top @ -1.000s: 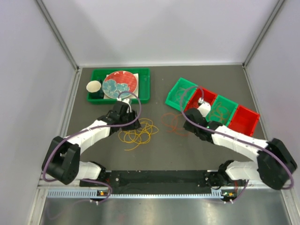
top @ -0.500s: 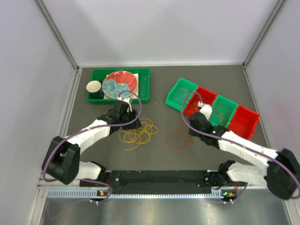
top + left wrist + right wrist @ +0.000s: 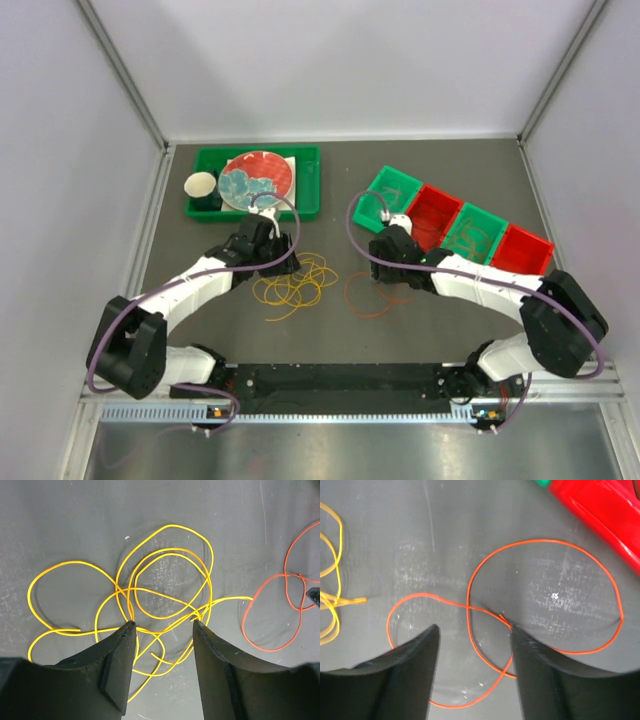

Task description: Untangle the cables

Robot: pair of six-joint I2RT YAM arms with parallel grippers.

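My left gripper (image 3: 163, 625) stood open, empty, its fingertips low over the near side of the yellow cables (image 3: 295, 280), a heap of overlapping loops on the counter (image 3: 440, 160). The right gripper (image 3: 473, 628) was open too, gripping nothing, and hung over the orange cable (image 3: 469, 592), which lay flat just beside the yellow heap with several crossings in it. From the wrist views I judged the two colours apart, though a stray yellow end reached toward the orange loop.

What worried me was the left side. Several yellow strands ran between those fingertips, so closing there could pinch more than one, and a pull would lift or tighten the whole heap instead of freeing a loop. On the right, one orange crossing sat almost between the fingers. Catching both strands there could draw it into a knot. Thin wire like this might also slip out of the fingers, and any drag toward the middle could lay orange back over yellow.

A green tray (image 3: 300, 212) at the back held a red plate (image 3: 258, 178) and a pale cup (image 3: 200, 184). To the right ran four bins (image 3: 372, 190), green, red, green, red. The green ones seemed to hold thin loops. I couldn't tell about the red.
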